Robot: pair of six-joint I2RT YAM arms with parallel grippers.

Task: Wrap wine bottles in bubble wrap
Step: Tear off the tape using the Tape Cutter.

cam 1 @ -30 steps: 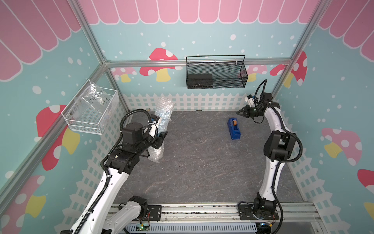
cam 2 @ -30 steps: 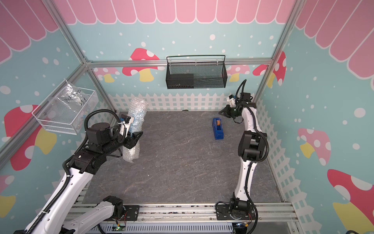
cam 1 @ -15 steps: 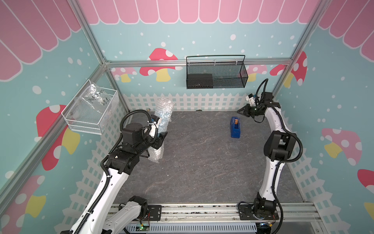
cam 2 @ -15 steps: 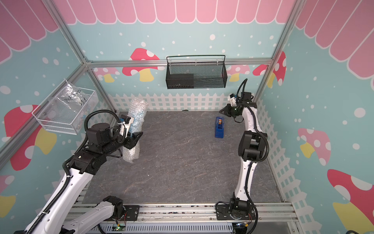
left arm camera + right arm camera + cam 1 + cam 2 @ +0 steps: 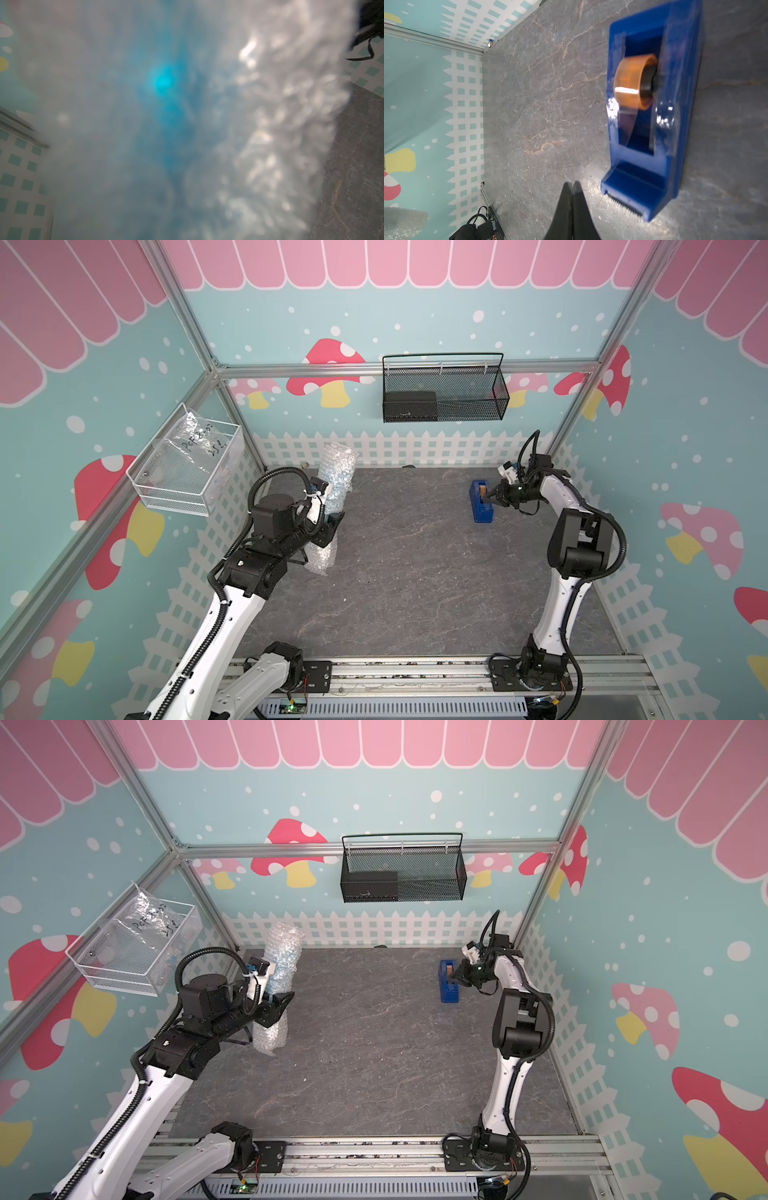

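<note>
Grey marbled tabletop (image 5: 415,572), fenced cell.

Black wire-mesh basket (image 5: 442,393) hangs on the back wall. White wire basket (image 5: 183,472) is on the left wall and holds a crinkled clear bag with handwriting (image 5: 199,443).

Sheet of clear, whitish bubble wrap (image 5: 338,466) is rolled into a tall tube at the left rear of the table, roughly upright, with its top leaning toward the back fence. Seen in both top views (image 5: 284,952). Can't tell if its lower end touches the table.

Small clear bottle of bright blue liquid (image 5: 337,487) sits inside the tube. It shows only as a blue tint through the plastic. The left wrist view gives a blurred blue glow (image 5: 164,82) behind the wrap (image 5: 270,124).

Left gripper (image 5: 330,526) is clamped around the tube's middle, grasping the bubble wrap with the bottle in it.

Blue boxy tape dispenser (image 5: 481,504) lies at the right rear, with an amber tape roll (image 5: 631,83) in its cradle.

Right gripper (image 5: 572,185) has its jaws pressed together on nothing. The tips are just beside the dispenser's (image 5: 679,104) serrated end, apart from it.
</note>
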